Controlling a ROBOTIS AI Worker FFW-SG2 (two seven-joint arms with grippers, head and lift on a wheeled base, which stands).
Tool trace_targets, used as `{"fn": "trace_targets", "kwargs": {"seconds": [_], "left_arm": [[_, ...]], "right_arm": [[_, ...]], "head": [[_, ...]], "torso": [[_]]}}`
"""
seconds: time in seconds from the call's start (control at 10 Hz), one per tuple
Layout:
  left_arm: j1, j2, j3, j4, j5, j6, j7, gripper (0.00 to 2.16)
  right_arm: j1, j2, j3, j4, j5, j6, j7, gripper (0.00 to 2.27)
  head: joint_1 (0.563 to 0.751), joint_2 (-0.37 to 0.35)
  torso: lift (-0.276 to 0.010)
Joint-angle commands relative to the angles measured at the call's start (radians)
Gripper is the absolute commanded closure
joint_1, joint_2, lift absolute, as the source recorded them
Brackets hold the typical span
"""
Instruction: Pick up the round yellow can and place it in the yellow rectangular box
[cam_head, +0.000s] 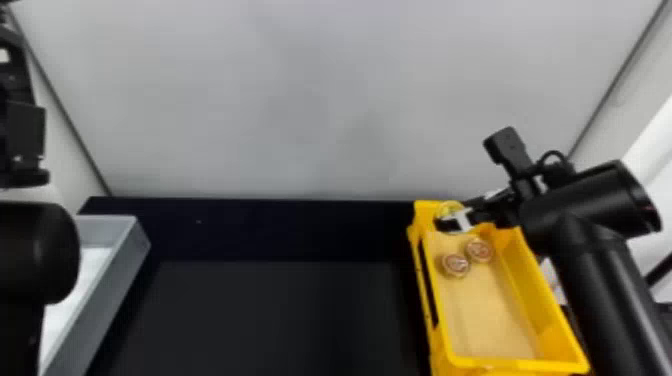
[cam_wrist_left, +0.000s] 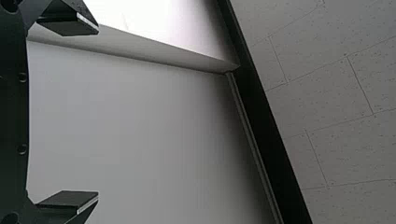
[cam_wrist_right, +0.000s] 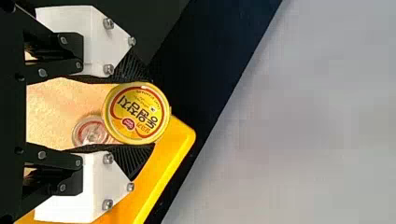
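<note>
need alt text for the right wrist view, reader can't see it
The right end effector holds a round yellow can between its ribbed black fingers, over one end of a yellow box. Partly behind the can, a small round container sits inside the box.

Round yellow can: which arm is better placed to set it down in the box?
Right, I'd judge. The right gripper holds the round yellow can at the yellow box's far end; the left gripper is open, on the far left side.
</note>
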Motion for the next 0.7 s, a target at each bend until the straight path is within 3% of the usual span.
{"fn": "trace_targets", "kwargs": {"seconds": [0.0,0.6], "left_arm": [[-0.006,0.001,-0.002,0.000,0.000,-0.001,0.000,0.05],[-0.010,0.011,0.007,-0.001,0.000,0.001,-0.003,0.05]], "right_arm": [[0.020,-0.003,-0.068,0.020,0.005,-0.010,-0.013,0.68],[0.058,-0.003,-0.137,0.123,0.020,-0.027,-0.021,0.68]], "head": [[0.694,-0.056],[0.694,-0.056]], "torso": [[0.000],[0.000]]}}
